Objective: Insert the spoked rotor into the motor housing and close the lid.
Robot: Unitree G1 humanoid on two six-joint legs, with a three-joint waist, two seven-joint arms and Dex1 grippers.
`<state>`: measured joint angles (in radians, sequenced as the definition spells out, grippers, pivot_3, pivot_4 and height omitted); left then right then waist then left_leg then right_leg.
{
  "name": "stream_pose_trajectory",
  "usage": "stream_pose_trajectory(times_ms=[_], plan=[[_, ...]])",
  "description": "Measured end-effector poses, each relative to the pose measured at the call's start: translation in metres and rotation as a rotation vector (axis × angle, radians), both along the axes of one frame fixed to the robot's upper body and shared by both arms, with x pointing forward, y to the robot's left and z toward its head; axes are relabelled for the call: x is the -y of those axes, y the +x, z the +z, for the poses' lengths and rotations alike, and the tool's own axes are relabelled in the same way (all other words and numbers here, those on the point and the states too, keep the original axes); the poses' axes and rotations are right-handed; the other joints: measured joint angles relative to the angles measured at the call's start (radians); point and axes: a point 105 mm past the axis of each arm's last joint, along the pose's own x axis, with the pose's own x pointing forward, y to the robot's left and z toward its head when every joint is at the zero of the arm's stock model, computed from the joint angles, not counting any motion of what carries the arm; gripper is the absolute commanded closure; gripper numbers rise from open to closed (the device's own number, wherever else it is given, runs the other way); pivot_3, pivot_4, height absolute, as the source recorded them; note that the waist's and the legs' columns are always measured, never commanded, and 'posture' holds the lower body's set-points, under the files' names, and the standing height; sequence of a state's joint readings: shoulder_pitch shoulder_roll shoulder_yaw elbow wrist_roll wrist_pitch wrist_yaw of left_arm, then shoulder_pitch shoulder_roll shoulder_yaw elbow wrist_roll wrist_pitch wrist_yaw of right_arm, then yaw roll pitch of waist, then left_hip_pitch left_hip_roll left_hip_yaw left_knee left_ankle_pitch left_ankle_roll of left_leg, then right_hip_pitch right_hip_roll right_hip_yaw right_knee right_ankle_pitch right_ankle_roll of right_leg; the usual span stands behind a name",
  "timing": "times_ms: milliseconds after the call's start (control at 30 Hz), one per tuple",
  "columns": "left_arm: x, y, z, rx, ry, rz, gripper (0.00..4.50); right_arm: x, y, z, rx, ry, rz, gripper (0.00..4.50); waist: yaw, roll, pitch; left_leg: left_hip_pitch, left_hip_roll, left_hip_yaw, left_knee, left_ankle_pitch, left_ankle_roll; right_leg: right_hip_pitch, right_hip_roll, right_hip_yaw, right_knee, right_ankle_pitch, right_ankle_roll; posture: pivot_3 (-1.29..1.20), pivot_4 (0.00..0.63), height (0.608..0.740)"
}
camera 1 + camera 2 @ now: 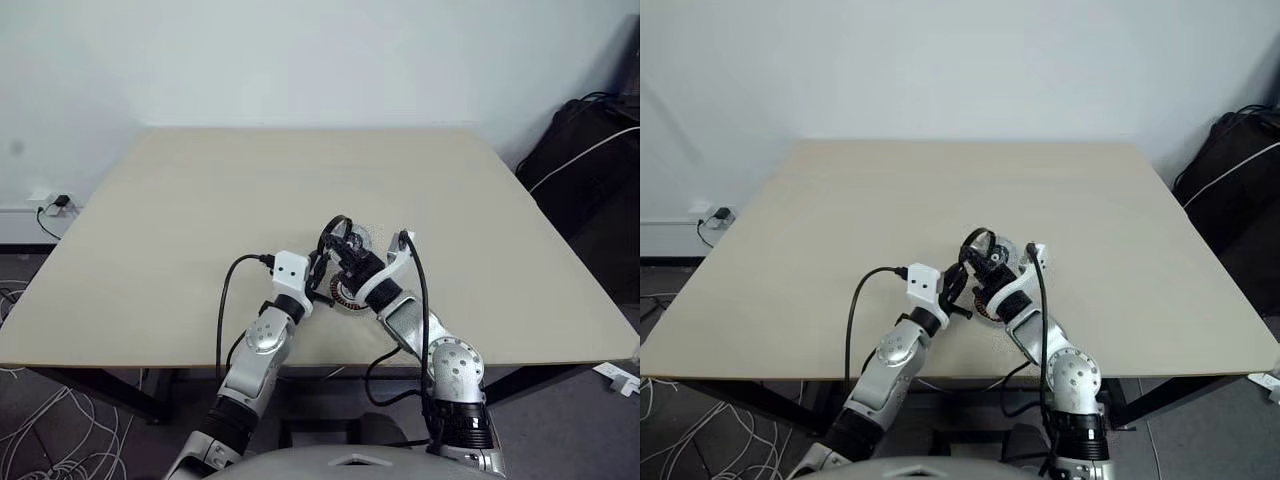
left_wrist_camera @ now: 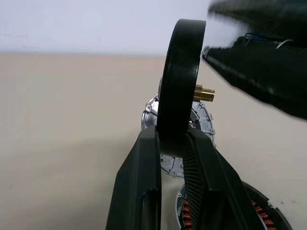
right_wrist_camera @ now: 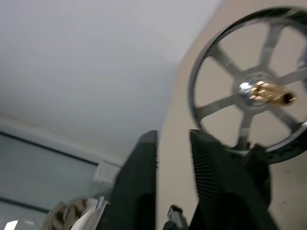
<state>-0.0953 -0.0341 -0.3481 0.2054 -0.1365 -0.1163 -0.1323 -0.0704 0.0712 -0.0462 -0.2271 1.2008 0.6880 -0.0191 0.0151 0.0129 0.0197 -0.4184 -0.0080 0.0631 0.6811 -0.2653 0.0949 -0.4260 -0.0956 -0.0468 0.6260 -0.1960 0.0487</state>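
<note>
— Can you make out the motor housing (image 2: 225, 211) from where you stand?

— Barely. At the lower right of the left wrist view it's cut off by the edge, just coils showing.

— And the lid (image 2: 201, 125)?

— Mostly hidden behind the spoked rotor (image 2: 180, 86). The right hand (image 2: 259, 52) at upper right is a dark blur.

L gripper (image 2: 170, 143) clamped, R gripper (image 3: 173, 143) fingers apart, arms converging
</note>
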Motion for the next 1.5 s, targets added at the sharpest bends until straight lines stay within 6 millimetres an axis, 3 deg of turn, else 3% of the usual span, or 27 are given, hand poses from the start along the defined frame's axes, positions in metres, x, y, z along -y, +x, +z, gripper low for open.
stream_pose_trajectory(times_ms=[133, 267, 433, 533, 733, 1100, 1367, 1500], plan=[[-0.001, 0.0, -0.002, -0.006, 0.004, 0.004, 4.17, 0.004, -0.003, 0.002, 0.012, -0.011, -0.009, 1.23, 0.001, 0.0, 0.0, 0.0, 0.0, 0.0, 0.0, -0.001, -0.002, 0.0, 0.0, 0.0, 0.0, 0.0, 0.0, 0.0, 0.0, 0.74], [0.0, 0.0, -0.003, -0.002, 0.022, -0.001, 4.17, 0.024, -0.014, -0.002, 0.027, -0.098, -0.057, 0.0, 0.005, 0.0, 0.0, -0.001, -0.001, 0.0, 0.0, -0.001, 0.0, 0.0, 0.001, -0.001, -0.001, 0.0, 0.0, 0.0, 0.0, 0.74], [0.01, -0.004, 0.002, 0.057, 0.074, -0.073, 4.17, 0.057, -0.027, -0.012, 0.047, -0.291, -0.154, 0.0, 0.006, 0.0, 0.0, 0.0, -0.001, 0.002, 0.001, -0.002, -0.001, 0.0, 0.002, 0.0, -0.001, 0.0, 0.0, 0.0, 0.0, 0.74], [0.017, -0.01, 0.004, 0.129, 0.162, -0.154, 4.17, 0.07, -0.035, -0.017, 0.038, -0.322, -0.211, 0.0, 0.003, 0.001, -0.001, 0.001, 0.0, 0.002, 0.001, -0.002, -0.001, 0.001, 0.002, 0.0, 0.0, 0.0, 0.0, 0.0, 0.0, 0.74], [0.007, -0.016, -0.008, 0.232, 0.396, -0.247, 4.17, 0.09, -0.044, -0.027, 0.0, -0.365, -0.298, 0.0, 0.002, 0.002, -0.002, 0.002, 0.001, 0.002, 0.001, -0.003, -0.003, 0.001, 0.0, 0.0, 0.0, -0.002, 0.003, 0.0, 0.0, 0.74], [0.001, -0.005, -0.01, 0.413, 0.703, -0.3, 4.17, 0.099, -0.045, -0.026, -0.002, -0.354, -0.355, 0.0, 0.009, 0.003, -0.002, 0.001, 0.001, 0.002, 0.0, -0.003, -0.003, 0.0, -0.002, 0.001, -0.001, 0.0, 0.001, 0.0, 0.0, 0.74], [0.01, -0.016, -0.028, 0.531, 0.883, -0.44, 4.17, 0.1, -0.047, -0.03, -0.017, -0.357, -0.358, 0.0, 0.013, 0.003, -0.002, 0.001, 0.001, 0.002, 0.0, -0.003, -0.003, 0.0, -0.003, 0.002, 0.0, 0.0, 0.001, 0.0, 0.0, 0.74], [0.014, -0.014, -0.026, 0.582, 0.92, -0.458, 4.17, 0.1, -0.048, -0.03, -0.018, -0.357, -0.361, 0.0, 0.014, 0.003, -0.002, 0.001, 0.001, 0.002, -0.001, -0.003, -0.004, 0.0, -0.003, 0.004, 0.0, 0.0, 0.001, 0.0, 0.0, 0.74]])
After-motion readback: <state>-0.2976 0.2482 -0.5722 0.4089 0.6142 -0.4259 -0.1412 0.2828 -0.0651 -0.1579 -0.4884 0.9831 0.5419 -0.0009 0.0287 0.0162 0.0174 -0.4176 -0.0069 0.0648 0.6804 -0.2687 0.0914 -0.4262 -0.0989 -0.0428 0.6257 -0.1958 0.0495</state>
